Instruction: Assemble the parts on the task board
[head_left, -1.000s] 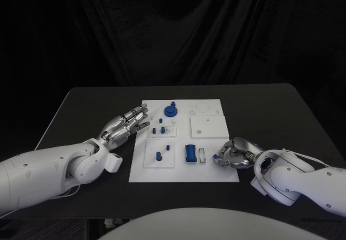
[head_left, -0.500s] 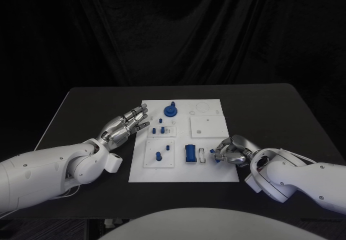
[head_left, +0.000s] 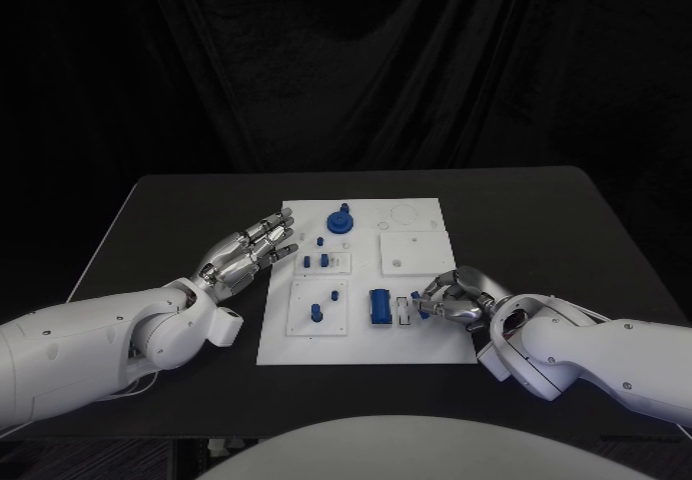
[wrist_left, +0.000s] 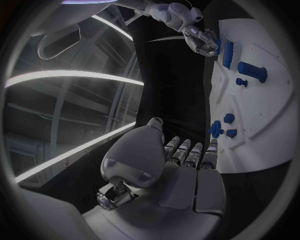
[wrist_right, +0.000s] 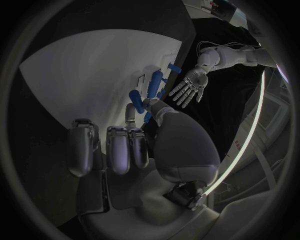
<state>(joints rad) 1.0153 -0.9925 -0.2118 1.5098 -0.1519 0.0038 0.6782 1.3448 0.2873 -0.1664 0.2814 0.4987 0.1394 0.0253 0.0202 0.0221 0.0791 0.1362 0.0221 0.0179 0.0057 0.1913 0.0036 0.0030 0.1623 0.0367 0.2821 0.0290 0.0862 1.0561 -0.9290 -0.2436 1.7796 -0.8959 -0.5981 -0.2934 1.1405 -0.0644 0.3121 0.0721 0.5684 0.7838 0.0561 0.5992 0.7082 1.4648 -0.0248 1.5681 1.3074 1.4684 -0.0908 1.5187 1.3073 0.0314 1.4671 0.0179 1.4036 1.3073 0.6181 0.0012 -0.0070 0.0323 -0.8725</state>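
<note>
Black table w/ white task board at centre. Left hand flat, fingers spread, holding nothing, just beside board's left edge. Right hand at board's near right corner, fingers curled in; they pinch a small blue part. Blue parts on board: long cylinder just beside right fingertips, knobbed round piece at far end, small pegs between.

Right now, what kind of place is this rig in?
Probably a robotics lab test cell: a black table backed by black curtains, a white task board with small blue parts, and both robot hands, left hand, right hand.
</note>
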